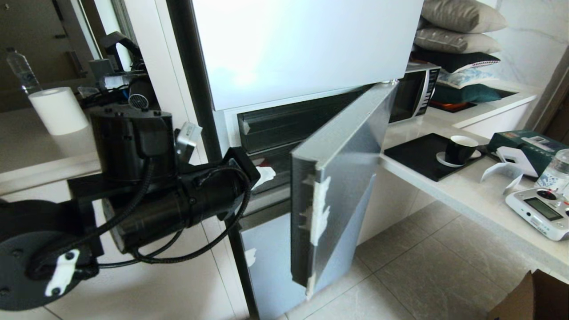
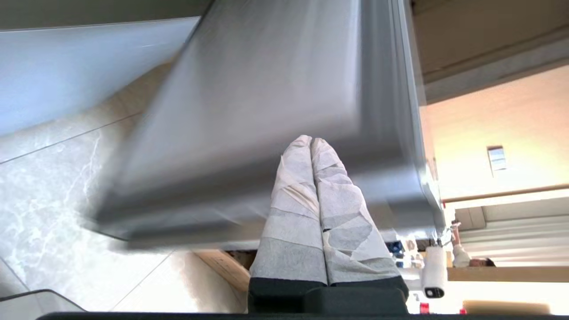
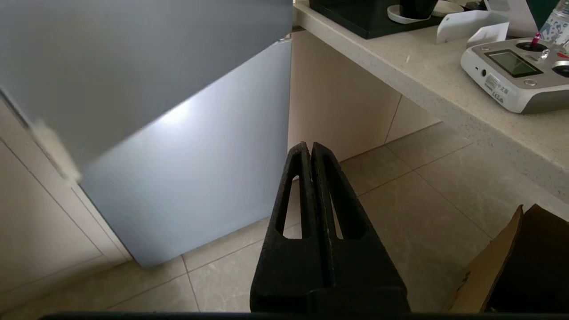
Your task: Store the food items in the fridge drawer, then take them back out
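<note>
The left gripper (image 2: 311, 141) reached beside the half-open fridge door (image 1: 342, 178), its white-taped fingers (image 2: 297, 209) clenched together and empty, tips just short of the door's grey inner face. The right gripper (image 3: 310, 146) hung low over the tiled floor (image 3: 422, 200), black fingers (image 3: 331, 209) pressed tight on nothing, pointing toward the lower door panel (image 3: 191, 169). Beyond the left fingertips, drawers (image 1: 293, 126) sat in the opened compartment. A small patch of red inside could be made out. Farther right, a counter (image 1: 480, 195) carried a cup (image 1: 460, 149), a remote controller (image 1: 540, 211) and a microwave (image 1: 413, 91).
</note>
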